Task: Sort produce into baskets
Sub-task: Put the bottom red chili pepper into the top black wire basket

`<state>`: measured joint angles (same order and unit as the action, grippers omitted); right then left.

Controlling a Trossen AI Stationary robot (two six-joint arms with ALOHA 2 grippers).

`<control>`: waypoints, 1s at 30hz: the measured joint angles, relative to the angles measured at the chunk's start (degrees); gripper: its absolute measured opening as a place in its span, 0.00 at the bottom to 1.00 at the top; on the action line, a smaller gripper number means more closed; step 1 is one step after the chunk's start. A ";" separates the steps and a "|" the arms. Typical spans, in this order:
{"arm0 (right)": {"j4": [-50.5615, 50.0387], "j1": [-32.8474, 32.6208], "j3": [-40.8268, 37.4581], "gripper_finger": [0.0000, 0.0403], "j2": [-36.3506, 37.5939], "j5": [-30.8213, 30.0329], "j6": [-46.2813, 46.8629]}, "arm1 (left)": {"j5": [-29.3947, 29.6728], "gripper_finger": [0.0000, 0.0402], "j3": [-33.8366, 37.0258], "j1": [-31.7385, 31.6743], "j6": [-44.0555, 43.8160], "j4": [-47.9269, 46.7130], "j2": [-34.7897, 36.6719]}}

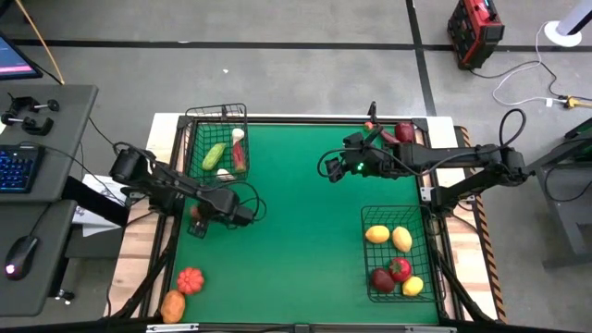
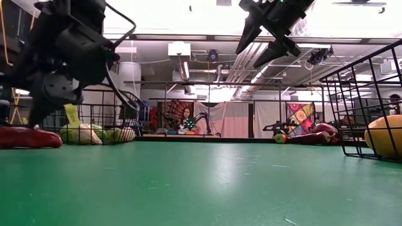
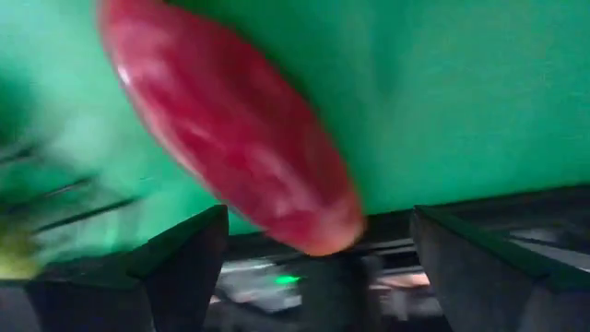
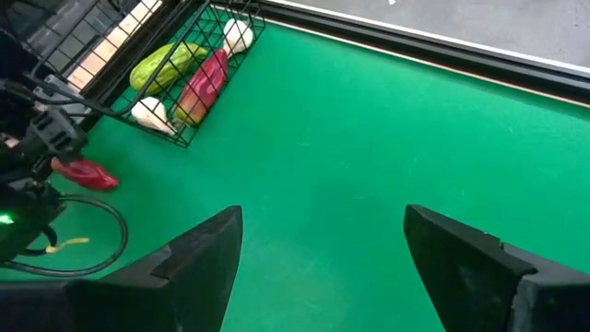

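Left wrist view: one glossy, elongated dark red vegetable [image 3: 230, 120] lies on a green mat [image 3: 461, 92].

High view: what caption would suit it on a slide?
Two arms over a green table; produce sorted in two baskets, more loose at the edges.

High view: the whole green table [image 1: 296, 213] is being looked down on from overhead. Low view: the mat is being skimmed at surface level, facing the room. Left wrist view: a red piece [image 3: 230, 129] is being framed very closely. Right wrist view: the smaller basket [image 4: 175, 69] is being shared with the high view.
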<state>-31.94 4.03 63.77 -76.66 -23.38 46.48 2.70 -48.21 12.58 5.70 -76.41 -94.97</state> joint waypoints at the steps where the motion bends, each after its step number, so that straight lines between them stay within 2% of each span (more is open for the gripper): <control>1: -0.02 -0.02 0.00 0.73 0.00 0.02 0.00 | -3.35 0.82 0.00 0.01 0.38 0.49 -0.10; 4: -0.02 -0.09 0.00 0.73 0.00 0.05 -0.24 | -11.88 0.82 0.00 0.40 0.27 4.51 -0.05; 7: -0.02 -0.09 0.00 0.73 0.00 0.07 -0.28 | -14.25 0.82 0.00 1.32 -2.89 9.63 0.06; 13: -0.15 -0.09 0.00 0.73 0.00 0.27 -0.44 | -14.23 0.82 -0.04 2.76 -12.25 14.62 0.06; 20: -0.30 -0.09 0.00 0.73 0.00 0.26 -1.49 | -13.90 0.82 -0.04 4.53 -16.21 13.58 0.06; 27: -0.56 -0.09 0.00 0.73 0.00 0.24 -1.51 | -8.68 0.81 0.11 5.85 -20.64 9.62 0.06; 30: -1.26 -0.09 0.00 0.73 0.00 0.24 -1.53 | -6.48 0.74 0.11 6.25 -20.69 9.82 0.06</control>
<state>-33.20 3.95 63.77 -76.66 -23.14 44.95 -3.78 -48.10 18.83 -14.99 -66.59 -94.91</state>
